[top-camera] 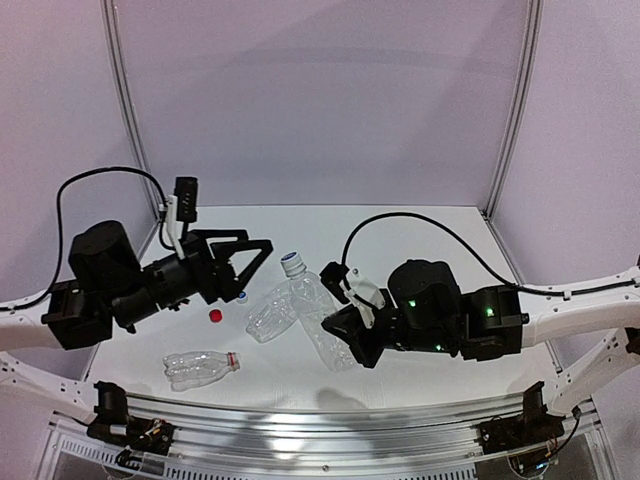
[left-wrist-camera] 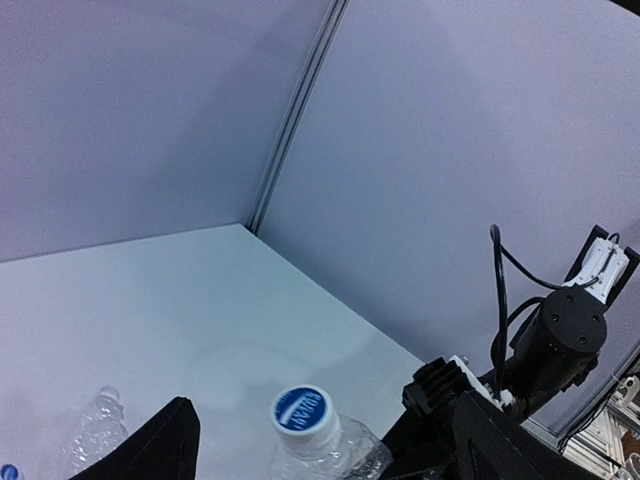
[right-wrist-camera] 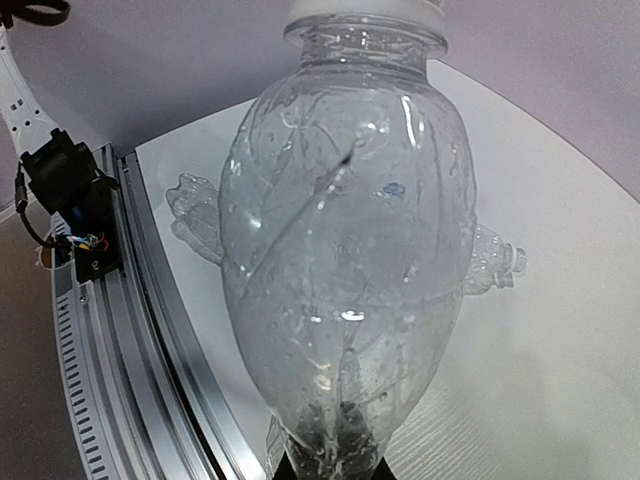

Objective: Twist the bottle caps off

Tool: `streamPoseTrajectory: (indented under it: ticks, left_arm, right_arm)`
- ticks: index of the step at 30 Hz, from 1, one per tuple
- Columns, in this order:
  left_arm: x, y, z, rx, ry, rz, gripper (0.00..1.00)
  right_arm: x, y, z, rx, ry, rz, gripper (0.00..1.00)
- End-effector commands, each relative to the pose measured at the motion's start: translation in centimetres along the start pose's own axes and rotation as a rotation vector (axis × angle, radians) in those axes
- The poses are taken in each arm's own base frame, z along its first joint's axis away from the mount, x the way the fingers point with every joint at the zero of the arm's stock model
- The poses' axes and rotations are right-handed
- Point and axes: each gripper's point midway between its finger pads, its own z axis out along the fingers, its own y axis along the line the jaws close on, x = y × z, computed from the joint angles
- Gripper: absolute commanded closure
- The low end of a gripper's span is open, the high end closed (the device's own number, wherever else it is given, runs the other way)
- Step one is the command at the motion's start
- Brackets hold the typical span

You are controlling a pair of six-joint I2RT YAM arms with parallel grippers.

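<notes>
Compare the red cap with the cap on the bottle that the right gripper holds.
The red cap lies loose on the table; the white cap sits on its bottle. The red cap is bright red; the white cap has blue print on top. Both are small and round.

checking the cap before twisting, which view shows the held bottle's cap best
Left wrist: the cap faces the camera, blue-printed top and side both clear. Top external shows it small, at the far end of the bottle. Right wrist cuts it off at the top edge.
</notes>
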Motion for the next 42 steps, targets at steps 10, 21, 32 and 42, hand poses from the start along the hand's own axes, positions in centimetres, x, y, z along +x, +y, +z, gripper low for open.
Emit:
streamPoseTrajectory:
  ticks: [10, 21, 32, 42]
  left_arm:
    - [0.0, -5.6, -5.6, 0.567, 0.030, 0.176, 0.13]
    - [1.5, -7.0, -3.7, 0.660, 0.084, 0.143, 0.24]
    - [2.0, -7.1, -3.2, 0.663, 0.098, 0.147, 0.45]
    - [2.4, -7.4, -2.9, 0.672, 0.121, 0.155, 0.73]
  right_arm:
    - [-2.6, 7.7, -5.1, -0.508, -0.103, -0.023, 1.00]
    - [-2.1, 8.8, -5.0, -0.565, -0.072, -0.031, 1.00]
    - [-1.7, 9.0, -4.4, -0.573, -0.043, -0.034, 1.00]
    - [-1.6, 9.0, -4.5, -0.572, -0.041, -0.035, 1.00]
